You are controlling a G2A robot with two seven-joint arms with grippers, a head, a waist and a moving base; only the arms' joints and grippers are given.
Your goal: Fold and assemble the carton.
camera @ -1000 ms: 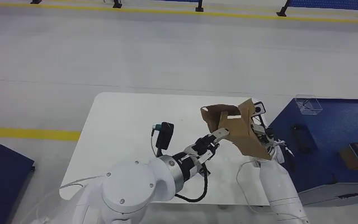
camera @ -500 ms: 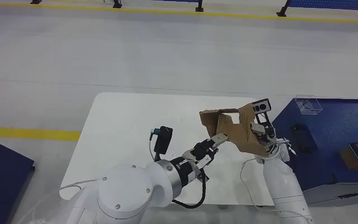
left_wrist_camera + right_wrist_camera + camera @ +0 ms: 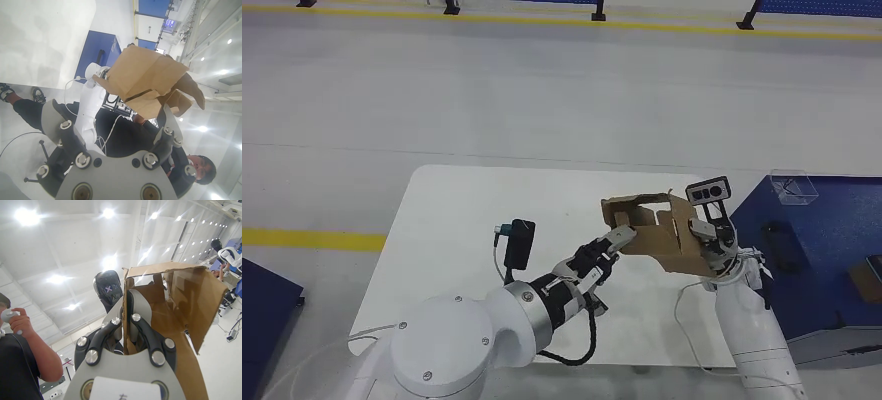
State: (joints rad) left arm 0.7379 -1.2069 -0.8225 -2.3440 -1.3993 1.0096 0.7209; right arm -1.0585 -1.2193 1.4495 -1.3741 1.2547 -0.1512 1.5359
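The white table (image 3: 442, 240) lies under both arms. The brown cardboard carton (image 3: 660, 228), partly opened with its flaps loose, is held up in the air over the table's right part. The right gripper (image 3: 126, 313) is clamped on 1 carton wall, the cardboard pinched between its 2 fingers. The left gripper (image 3: 107, 107) is at the carton's left side, its fingers wide apart, with 1 fingertip at a flap's edge.

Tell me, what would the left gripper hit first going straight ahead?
Most likely the carton: it hangs right in front of the open left gripper, close to one fingertip, though depth is unclear.
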